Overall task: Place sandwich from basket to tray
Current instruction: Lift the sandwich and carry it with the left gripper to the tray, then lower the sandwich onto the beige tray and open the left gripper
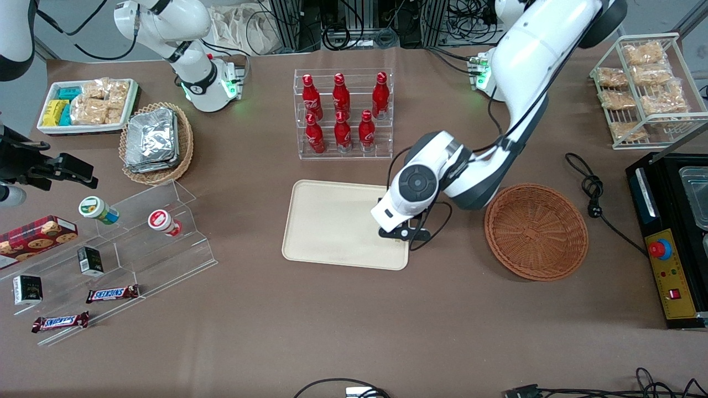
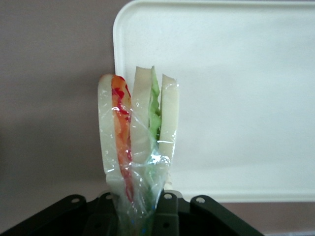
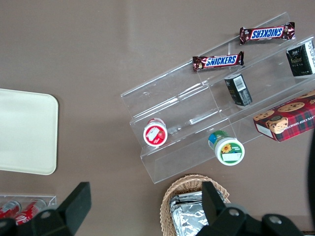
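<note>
While I've got the arm moving over the tray's edge nearest the basket, my left gripper (image 1: pixel 399 231) is pinching the plastic-wrapped sandwich (image 2: pixel 138 132) by its narrow end, so the wedge hangs out from the fingers with its orange-red and green filling edge facing the wrist camera. In the front view the wrist hides the sandwich completely; I only see it from the wrist. It sits in the air above the corner region of the cream-beige tray (image 1: pixel 332 221), part of it over tray surface and part over bare brown table (image 1: pixel 354 320). The round reddish-brown wicker basket (image 1: pixel 536 232) lies just beside the tray toward the working arm's end and looks empty now. Risks as I judge them: if I let go here, the wedge may land across the low rim and tip onto the table, since it overhangs the tray corner. The grip seems to be mostly on film and soft bread, so it could slide or twist in the jaws during any quick move. The wrap may also cling to a finger on release and drag the sandwich off target. I'd shift further over the tray's middle first.
</note>
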